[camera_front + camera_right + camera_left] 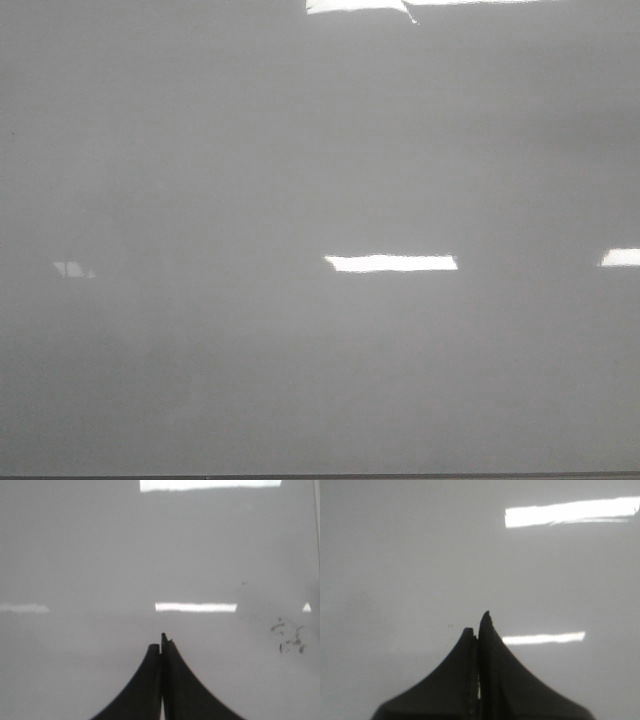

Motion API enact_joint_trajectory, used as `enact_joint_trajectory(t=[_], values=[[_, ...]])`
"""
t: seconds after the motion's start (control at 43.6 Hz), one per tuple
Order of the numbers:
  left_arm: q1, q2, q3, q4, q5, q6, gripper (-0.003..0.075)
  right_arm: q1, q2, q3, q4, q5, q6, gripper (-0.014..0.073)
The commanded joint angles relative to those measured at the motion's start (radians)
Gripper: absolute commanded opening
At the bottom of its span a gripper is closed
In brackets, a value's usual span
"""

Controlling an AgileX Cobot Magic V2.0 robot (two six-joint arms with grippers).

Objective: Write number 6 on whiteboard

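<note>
A: Front view: you see only the whiteboard (300, 180), glossy and rigid, no number 6 and no marker to grasp.

B: Left wrist view: your left gripper (479, 625) is pressed closed, empty, board just beyond its tips.

A: Right wrist view: right gripper (161, 644) likewise closed; only here, faint smudges (289, 639) off to one side.

Left gripper (479, 625): matte black fingers, broad at base, curving to narrow tips, one tip taller. Right gripper (161, 642): same black curved shape, notched tip.
</note>
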Motion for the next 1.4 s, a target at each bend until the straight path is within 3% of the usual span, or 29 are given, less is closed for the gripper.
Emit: enact_joint_trajectory(t=[0.0,0.183,0.458,0.55,0.641,0.779,0.871,0.939,1.375], values=[[-0.002,0.068,-0.027,-0.001,-0.027,-0.004,-0.0020,-0.002,0.093,-0.039,-0.010,-0.009,-0.008,-0.0068],[-0.002,0.134,-0.023,-0.008,0.051,-0.004,-0.0020,-0.002,0.196,-0.031,-0.010,0.024,-0.008,-0.0068],[-0.002,0.192,-0.023,-0.009,0.057,-0.004,-0.0020,0.005,0.313,-0.021,0.010,0.042,-0.015,-0.0062],[-0.002,0.208,-0.023,-0.009,0.059,-0.004,-0.0010,0.036,0.315,-0.022,0.012,0.049,-0.030,-0.0014],[-0.002,0.227,-0.023,-0.009,0.064,-0.004,0.0106,0.086,0.315,-0.022,0.012,0.065,-0.045,0.0138],[-0.002,0.255,-0.023,-0.007,0.062,-0.004,0.0419,0.147,0.315,-0.022,0.012,0.073,-0.050,0.0454],[-0.002,0.283,-0.023,-0.006,0.060,-0.004,0.0555,0.158,0.315,-0.022,0.012,0.068,-0.050,0.0592],[-0.002,0.310,-0.023,-0.006,0.060,-0.004,0.0582,0.158,0.315,-0.022,0.012,0.062,-0.050,0.0631],[-0.002,0.623,-0.076,0.100,0.022,-0.004,0.0576,0.158,0.315,-0.022,0.012,0.058,-0.050,0.0624]])
